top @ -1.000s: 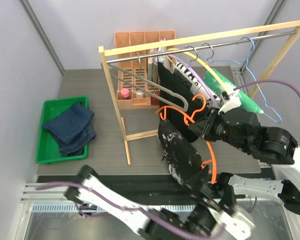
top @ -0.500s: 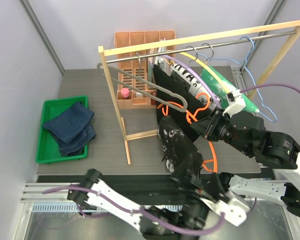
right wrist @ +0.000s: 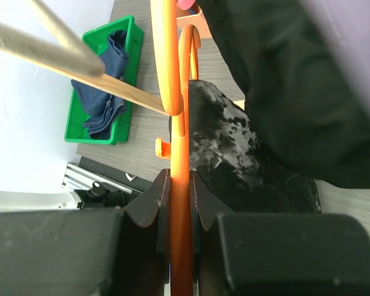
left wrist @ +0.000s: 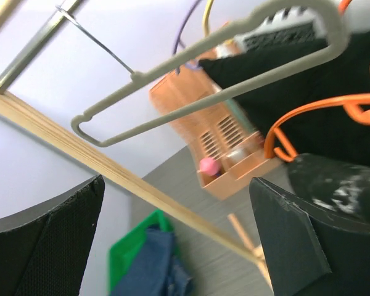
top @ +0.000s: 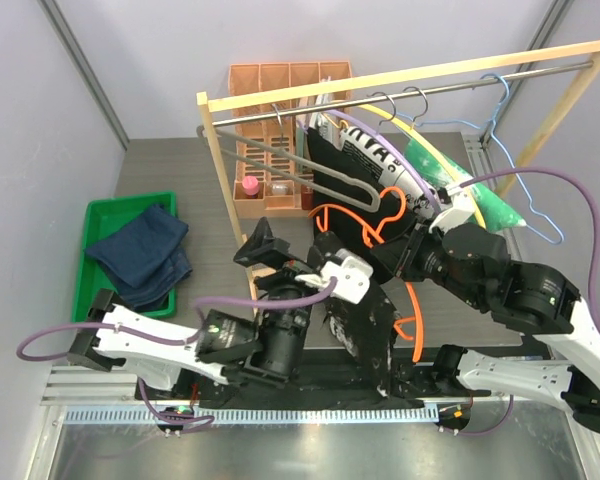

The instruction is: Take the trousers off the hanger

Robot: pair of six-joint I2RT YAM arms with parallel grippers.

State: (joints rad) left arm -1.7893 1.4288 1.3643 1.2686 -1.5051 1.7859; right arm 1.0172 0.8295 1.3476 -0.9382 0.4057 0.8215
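The left arm has swung up from the table's near edge at 6 o'clock to the middle of the top view. Its left claw [top: 290, 252] is now spread fully wide and holds nothing, with one finger just beside the speckled trousers [top: 365, 320]. That black, white-flecked pair has hardly shifted. It appears still draped on the orange hanger [top: 382, 214], just past centre toward 4 o'clock.

The right claw [right wrist: 179, 185] is clamped on the hanger's orange bar, as it was before.

The navy trousers [top: 140, 255] lie folded in the green tray [top: 80, 292] at 9 o'clock, so that pair looks finished. My reading is that half the job remains. The empty left claw is moving away from the speckled cloth (the right one only steadies the hanger).

As for writing, the lettered cloth [top: 365, 150] on the rail toward 1 o'clock carries dark characters, too small and folded to read. No brand or label shows elsewhere.
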